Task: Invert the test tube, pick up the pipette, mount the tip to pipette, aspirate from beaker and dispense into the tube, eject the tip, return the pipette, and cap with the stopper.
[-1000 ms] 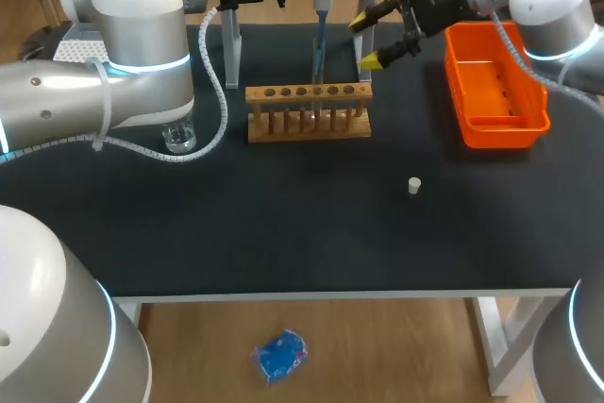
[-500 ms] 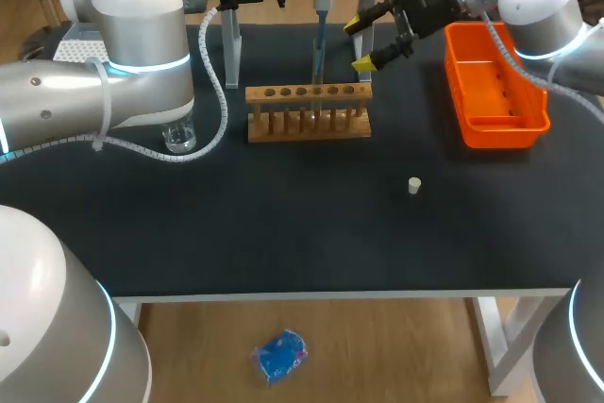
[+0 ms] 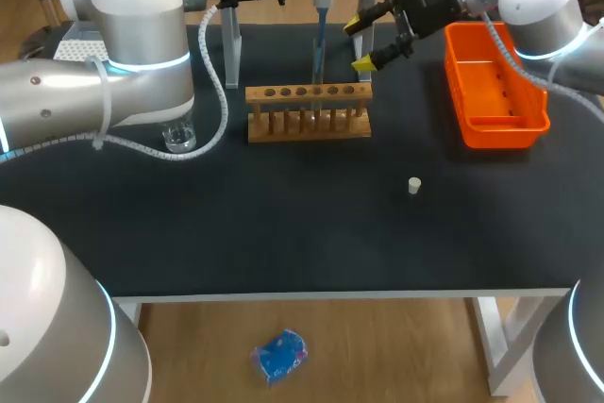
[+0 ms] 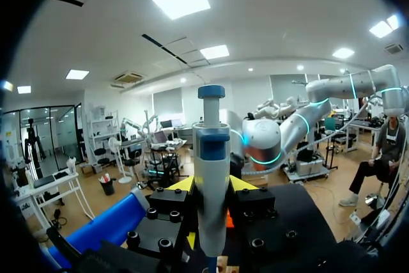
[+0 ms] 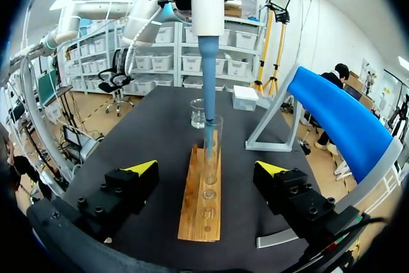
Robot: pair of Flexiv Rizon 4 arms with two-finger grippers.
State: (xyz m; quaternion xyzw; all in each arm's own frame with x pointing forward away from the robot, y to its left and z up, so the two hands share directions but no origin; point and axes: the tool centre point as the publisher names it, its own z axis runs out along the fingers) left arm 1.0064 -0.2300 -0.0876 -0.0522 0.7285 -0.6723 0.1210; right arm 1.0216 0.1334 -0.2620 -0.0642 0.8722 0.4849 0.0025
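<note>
The left gripper (image 4: pixel 211 187) is grasping one white plastic pipette (image 4: pixel 211 151) with a blue top button. Its two yellow tips are pressing on either side of the barrel, and it is hanging above the far side of the long wooden test-tube rack (image 3: pixel 309 112). The pipette's single translucent blue tip (image 5: pixel 208 87) is pointing straight down, and its end is sitting inside the one clear glass test tube (image 5: pixel 211 151). That tube is standing upright in a hole near the rack's middle.

The right gripper (image 3: pixel 370 41) is hovering just beyond the rack's right end. It is released, with its two yellow fingertips (image 5: pixel 142 167) standing wide apart and touching nothing.

One clear glass beaker (image 3: pixel 179 135) is sitting well to the left of the rack, partly under the left arm. One small white stopper (image 3: pixel 413 185) is resting on the black table (image 3: pixel 283 233), in front of the rack's right end and apart from it. One orange plastic bin (image 3: pixel 495 82) is standing well to the right of the rack. One blue-topped stand on grey legs (image 5: pixel 339 119) is standing just behind the rack.
</note>
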